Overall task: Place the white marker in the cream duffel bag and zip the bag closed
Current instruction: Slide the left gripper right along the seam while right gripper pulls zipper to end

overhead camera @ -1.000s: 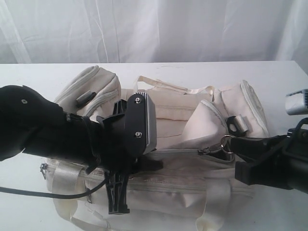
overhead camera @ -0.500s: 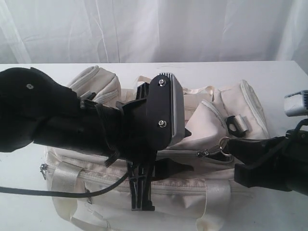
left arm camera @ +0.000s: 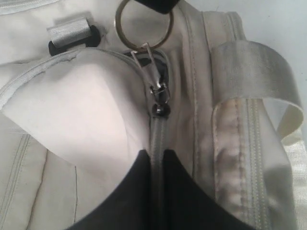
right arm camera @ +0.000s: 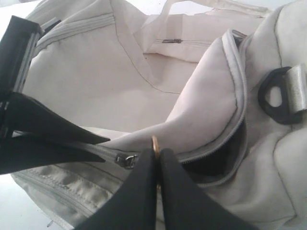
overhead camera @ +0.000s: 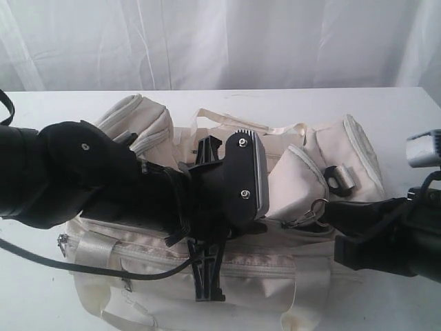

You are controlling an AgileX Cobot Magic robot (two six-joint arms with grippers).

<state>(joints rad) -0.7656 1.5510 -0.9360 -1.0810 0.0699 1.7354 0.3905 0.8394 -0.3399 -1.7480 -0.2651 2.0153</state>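
Metal ring pull (right arm camera: 155,141) is pinched by the right gripper (right arm camera: 156,155). The left gripper (left arm camera: 157,156) is clamped on the grey zipper (left arm camera: 157,136).

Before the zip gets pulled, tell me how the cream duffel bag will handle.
Probably floppy: the cream duffel bag sags and its flap folds over, so fabric may bunch ahead of the slider. Likely light enough to drag along, hence the left gripper pinning the zip track while the right gripper grips the ring pull.
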